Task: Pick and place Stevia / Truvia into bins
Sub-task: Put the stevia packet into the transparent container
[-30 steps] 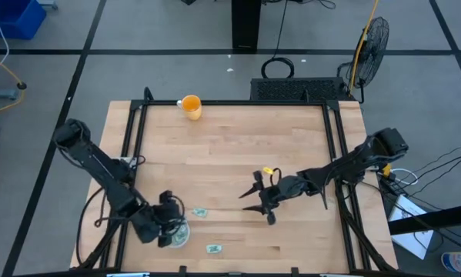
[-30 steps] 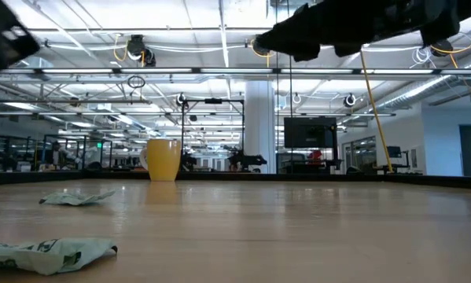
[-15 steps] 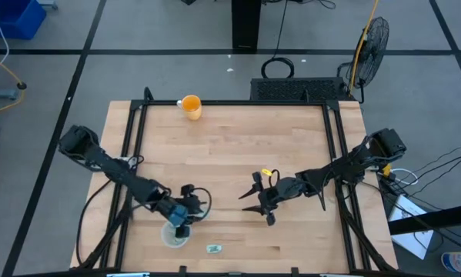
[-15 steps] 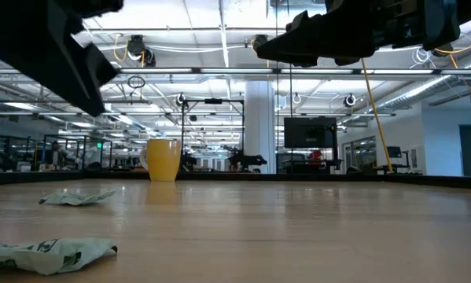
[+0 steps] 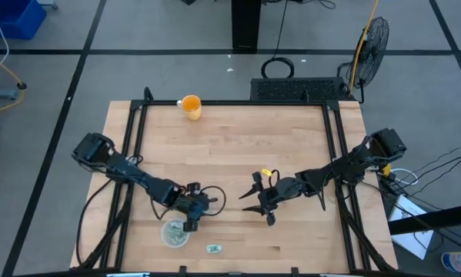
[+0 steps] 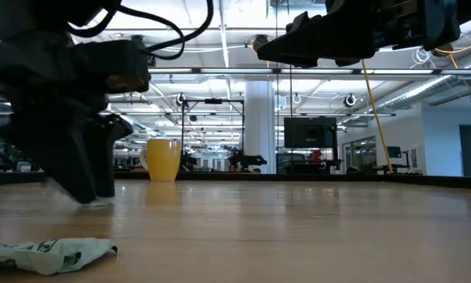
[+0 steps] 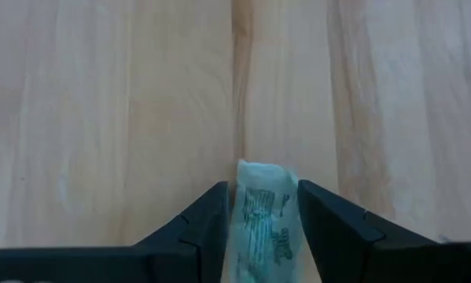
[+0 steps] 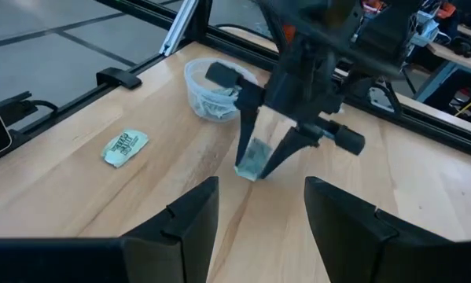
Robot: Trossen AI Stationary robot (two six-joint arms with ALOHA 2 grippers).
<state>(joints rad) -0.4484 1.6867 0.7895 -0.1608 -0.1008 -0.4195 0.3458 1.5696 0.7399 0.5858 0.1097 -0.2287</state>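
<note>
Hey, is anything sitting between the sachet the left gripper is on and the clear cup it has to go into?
Nothing visible does. The left gripper straddles a sachet lying on the table, and the clear cup stands just beyond it with only bare wood between them. The other loose sachet lies off to one side.

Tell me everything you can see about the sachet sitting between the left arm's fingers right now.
The small green-and-white paper sachet lies flat on the pale wooden table, between the two dark fingers of the left pincer, which has its tips down at the table. It is rectangular with green print on white and slightly crumpled edges. The right wrist view shows the fingers straddling the sachet, a short way from the clear round plastic cup. Whether the fingers already press on it cannot be told.
</note>
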